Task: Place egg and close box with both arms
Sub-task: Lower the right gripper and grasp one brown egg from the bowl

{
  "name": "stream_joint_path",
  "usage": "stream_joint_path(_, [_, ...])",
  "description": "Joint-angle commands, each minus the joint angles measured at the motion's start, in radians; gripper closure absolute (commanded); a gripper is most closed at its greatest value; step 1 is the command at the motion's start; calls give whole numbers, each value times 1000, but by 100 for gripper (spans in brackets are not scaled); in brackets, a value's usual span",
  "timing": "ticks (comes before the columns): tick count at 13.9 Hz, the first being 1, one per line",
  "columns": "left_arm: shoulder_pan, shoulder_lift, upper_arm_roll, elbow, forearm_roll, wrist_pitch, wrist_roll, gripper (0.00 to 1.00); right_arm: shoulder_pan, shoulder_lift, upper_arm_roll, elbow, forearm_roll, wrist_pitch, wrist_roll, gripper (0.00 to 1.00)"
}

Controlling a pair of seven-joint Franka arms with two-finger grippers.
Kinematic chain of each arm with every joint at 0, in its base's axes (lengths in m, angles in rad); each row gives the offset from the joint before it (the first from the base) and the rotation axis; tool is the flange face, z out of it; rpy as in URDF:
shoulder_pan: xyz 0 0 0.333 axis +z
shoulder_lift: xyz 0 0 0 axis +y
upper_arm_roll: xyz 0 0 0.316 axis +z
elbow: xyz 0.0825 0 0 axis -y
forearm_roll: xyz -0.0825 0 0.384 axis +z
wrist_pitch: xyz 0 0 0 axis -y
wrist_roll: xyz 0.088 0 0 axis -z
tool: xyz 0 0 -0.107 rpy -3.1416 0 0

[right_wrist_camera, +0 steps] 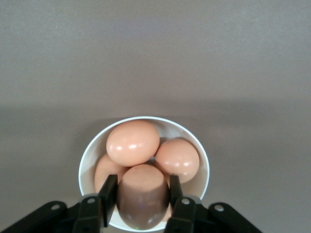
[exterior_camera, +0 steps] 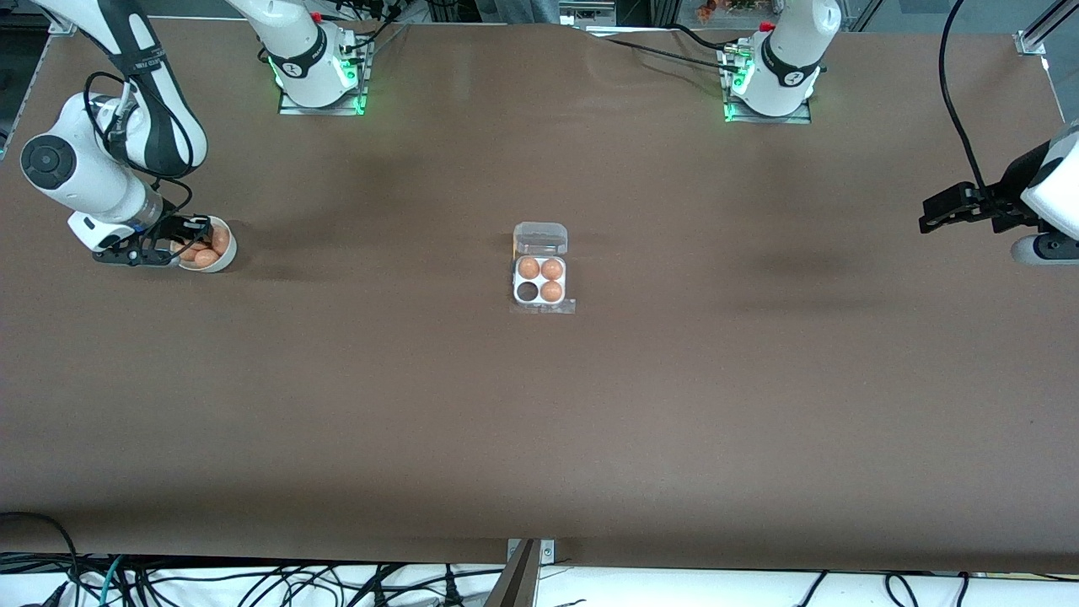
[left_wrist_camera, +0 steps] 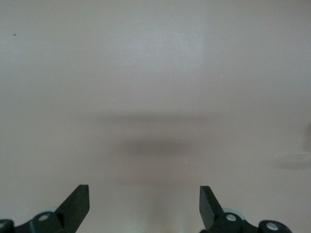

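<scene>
My right gripper [right_wrist_camera: 142,194] pinched the egg [right_wrist_camera: 142,200] in the bowl [exterior_camera: 221,260]; my left gripper [left_wrist_camera: 144,201] waited, spread wide. The box [exterior_camera: 540,281], mid-table, stood open, one cell unfilled.

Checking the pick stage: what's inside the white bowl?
Several eggs fill the bowl; the right hand is shut on the egg. The bowl's bottom is covered.

We see brown table [exterior_camera: 539,405], matte, w/ two arm bases along its robot edge, clear egg box [exterior_camera: 540,278] at mid-table, lid open, white bowl [exterior_camera: 211,253] of eggs toward right arm's end, well apart from box, both directly on the top.
</scene>
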Motion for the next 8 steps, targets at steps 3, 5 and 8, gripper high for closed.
stream_joint_path(3, [9,10,-3,27,-12,-20,11,0,-2,-23,0,1,-11,-36,-14,68])
stream_joint_path(5, [9,10,-3,27,-12,-22,11,0,-2,-27,3,22,-11,-68,-14,68])
stream_joint_path(8, [9,10,-3,28,-12,-22,11,0,1,-29,10,76,-11,-137,-15,68])
